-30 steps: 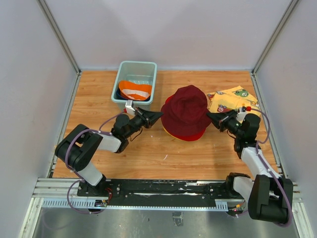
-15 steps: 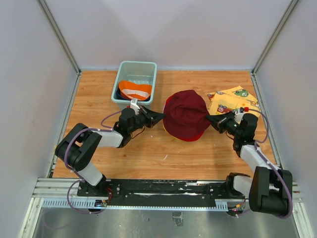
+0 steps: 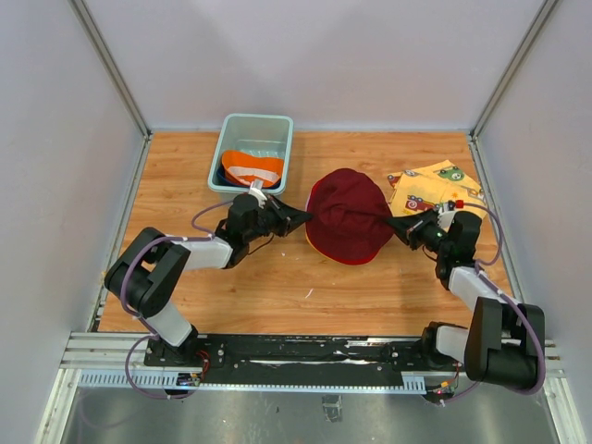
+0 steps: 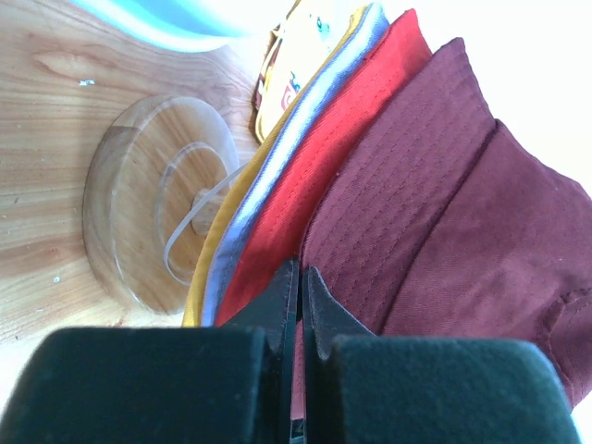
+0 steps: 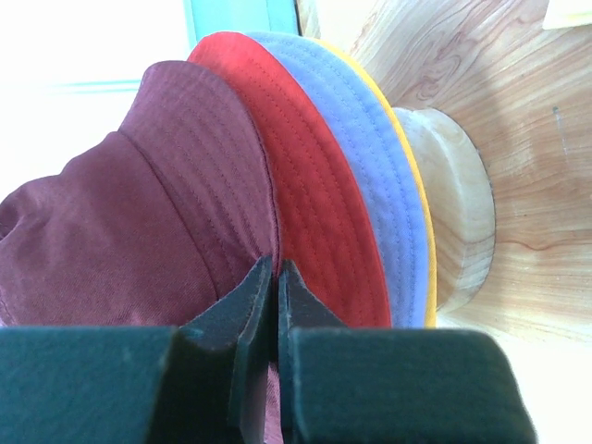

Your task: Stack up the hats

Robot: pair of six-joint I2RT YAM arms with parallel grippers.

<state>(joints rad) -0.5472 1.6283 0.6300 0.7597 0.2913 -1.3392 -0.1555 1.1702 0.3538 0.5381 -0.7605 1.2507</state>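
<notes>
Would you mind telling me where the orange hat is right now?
In the top view, the orange hat lies inside the teal tub at the far edge, left of centre, just beyond the left gripper.

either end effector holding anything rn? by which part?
Both. The left end effector and right end effector each pinch the brim of the soft maroon fabric bucket hat, on opposite sides.
</notes>
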